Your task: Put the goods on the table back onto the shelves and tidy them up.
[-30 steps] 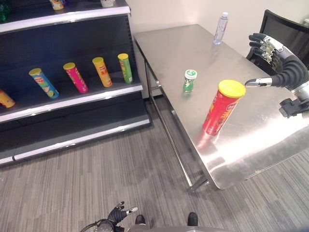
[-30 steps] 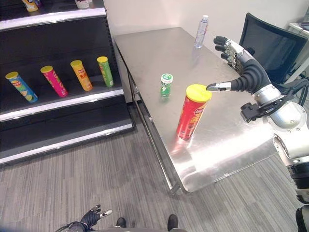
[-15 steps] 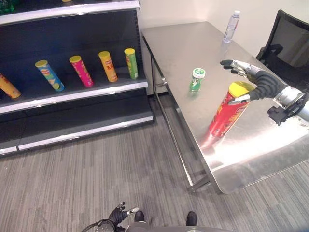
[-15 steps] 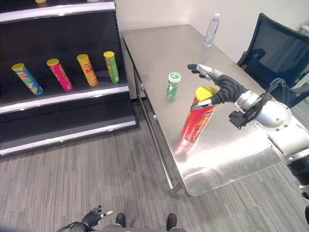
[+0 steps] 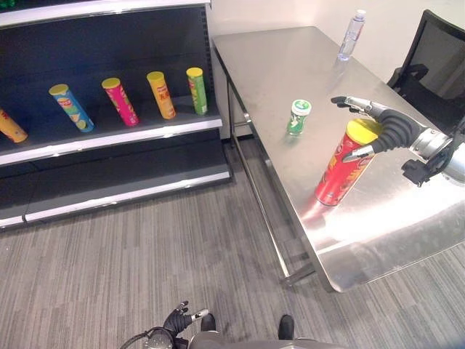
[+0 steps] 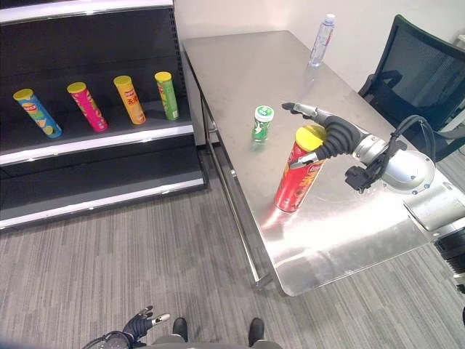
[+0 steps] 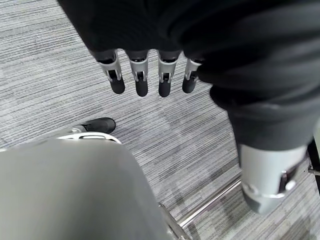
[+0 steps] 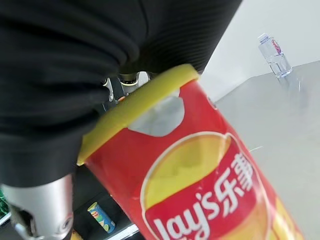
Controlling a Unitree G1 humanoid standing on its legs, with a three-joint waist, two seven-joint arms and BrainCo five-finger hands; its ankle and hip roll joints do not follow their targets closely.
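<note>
Steel-topped and bare but for three goods, the desk [image 5: 407, 218] stands right of a dark shelf [image 5: 109, 142] bearing a row of slim crisp tubes [image 5: 161, 94], while the left hand [image 7: 145, 80] hangs idle over the floor, fingers straight. On the desk a small green jar [image 5: 297, 118] stands near the tall red crisp can [image 5: 341, 166], a water bottle [image 5: 350, 35] well beyond. The right hand [image 6: 330, 138], spread around the yellow lid and clasping nothing, could topple the tall can if it closes off-centre.
</note>
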